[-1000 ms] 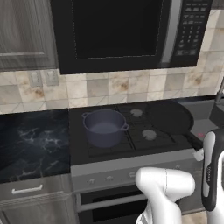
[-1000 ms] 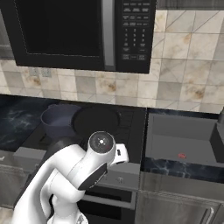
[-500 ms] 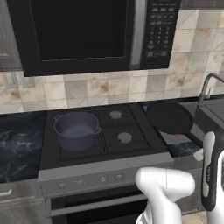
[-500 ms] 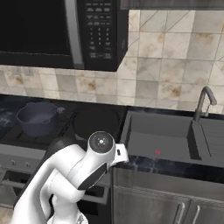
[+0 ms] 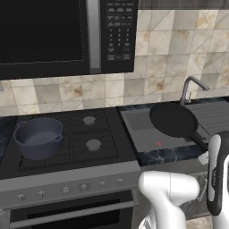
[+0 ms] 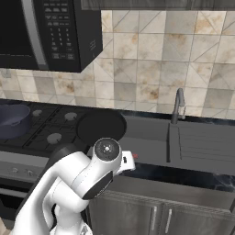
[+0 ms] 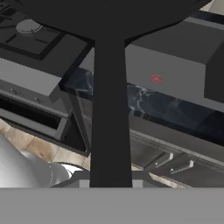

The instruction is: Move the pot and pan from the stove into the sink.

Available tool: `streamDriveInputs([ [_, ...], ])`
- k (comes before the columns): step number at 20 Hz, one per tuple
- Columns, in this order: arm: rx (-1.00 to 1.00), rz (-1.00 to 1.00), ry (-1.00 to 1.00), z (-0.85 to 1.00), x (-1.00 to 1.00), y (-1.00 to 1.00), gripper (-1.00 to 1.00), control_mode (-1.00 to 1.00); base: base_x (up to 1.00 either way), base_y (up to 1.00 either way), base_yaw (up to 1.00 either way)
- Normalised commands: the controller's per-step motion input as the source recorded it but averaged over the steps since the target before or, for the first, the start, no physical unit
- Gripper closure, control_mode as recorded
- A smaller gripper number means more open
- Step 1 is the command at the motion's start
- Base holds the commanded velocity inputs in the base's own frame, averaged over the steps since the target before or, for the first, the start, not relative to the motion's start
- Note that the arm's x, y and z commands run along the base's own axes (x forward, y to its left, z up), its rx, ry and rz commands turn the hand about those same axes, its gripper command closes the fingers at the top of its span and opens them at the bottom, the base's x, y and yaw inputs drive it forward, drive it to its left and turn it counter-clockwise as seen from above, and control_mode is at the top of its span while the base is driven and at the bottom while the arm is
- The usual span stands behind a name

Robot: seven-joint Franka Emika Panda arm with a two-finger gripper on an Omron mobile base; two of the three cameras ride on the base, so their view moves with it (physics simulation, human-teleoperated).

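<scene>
The black pan [image 5: 172, 120] hangs level above the grey sink [image 5: 137, 130], held by its long handle [image 7: 109, 109]. My gripper [image 7: 110, 180] is shut on that handle near its end, and the pan's dark upper face covers the top of the hand view. From the right base view the pan [image 6: 101, 126] floats over the sink's left end [image 6: 149, 146], just right of the stove [image 6: 50, 131]. The blue-grey pot [image 5: 38, 137] stands upright on the stove's [image 5: 91, 144] front left burner, far left of the gripper. The pot [image 6: 13, 120] is empty.
A gooseneck faucet [image 5: 191, 87] rises behind the sink, with a ribbed drainboard [image 5: 215, 115] to its right. A black microwave [image 5: 67, 36] hangs over the stove. Dark marbled counter [image 7: 144, 103] fronts the basin, with cabinet doors [image 6: 151, 215] below.
The base has driven right, so the whole scene slid left: the stove and pot now sit at the left and the sink and faucet have come into view. The pan stays gripped.
</scene>
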Motion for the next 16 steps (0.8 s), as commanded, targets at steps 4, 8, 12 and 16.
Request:
streamDriveInputs([
  [4, 0.00, 0.00, 0.00, 0.00, 0.00, 0.00, 1.00, 1.00, 0.00, -0.48, 0.00],
  [8, 0.00, 0.00, 0.00, 0.00, 0.00, 0.00, 1.00, 1.00, 0.00, -0.39, 0.00],
  [12, 0.00, 0.00, 0.00, 0.00, 0.00, 0.00, 1.00, 1.00, 0.00, -0.02, 0.00],
  [16, 0.00, 0.00, 0.00, 0.00, 0.00, 0.00, 1.00, 1.00, 0.01, 0.00, 0.00],
])
